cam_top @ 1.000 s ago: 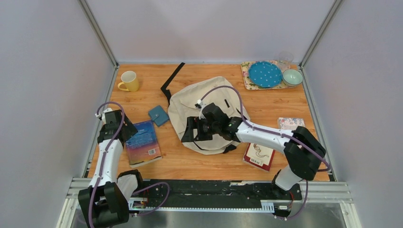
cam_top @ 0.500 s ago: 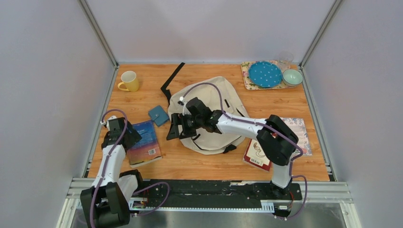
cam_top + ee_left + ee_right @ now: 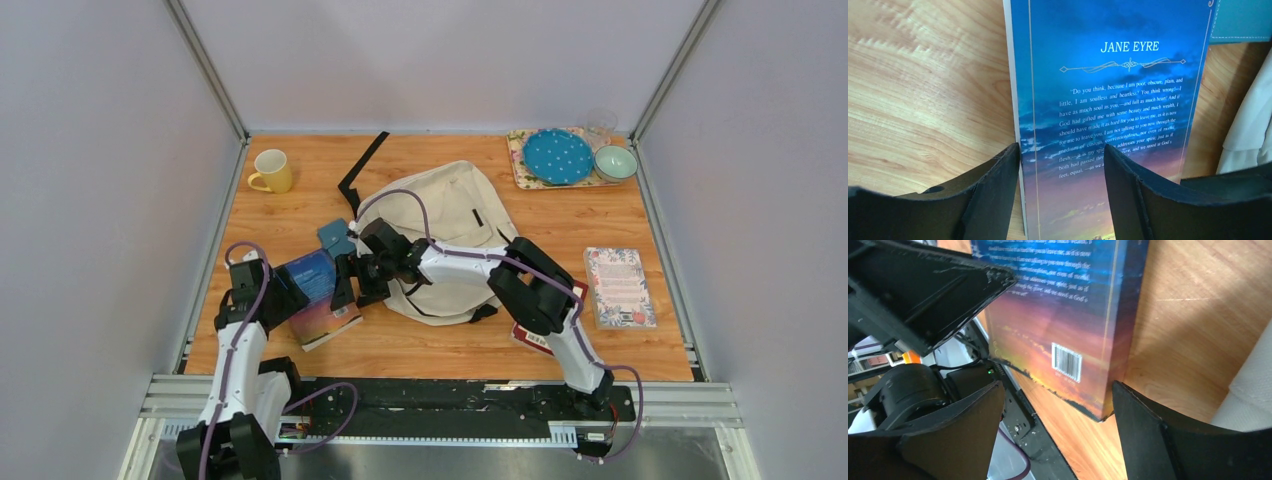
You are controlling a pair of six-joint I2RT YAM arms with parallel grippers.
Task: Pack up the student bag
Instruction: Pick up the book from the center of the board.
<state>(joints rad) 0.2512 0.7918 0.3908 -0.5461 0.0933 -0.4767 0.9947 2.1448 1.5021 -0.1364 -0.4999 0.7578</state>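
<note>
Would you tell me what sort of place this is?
Likely a robot lab test cell: plain grey wall panels in aluminium framing enclose a wooden tabletop, with two white-and-black arms mounted at its near edge.

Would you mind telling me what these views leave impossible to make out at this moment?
- Top view: the right arm lies across the student bag, hiding whether its opening is unzipped.
- Top view: the red book sits mostly under that arm's elbow; its cover is unreadable.
- Left wrist view: the Jane Eyre book has its lower end cut off by the frame edge and the left pincer; contact cannot be told.
</note>
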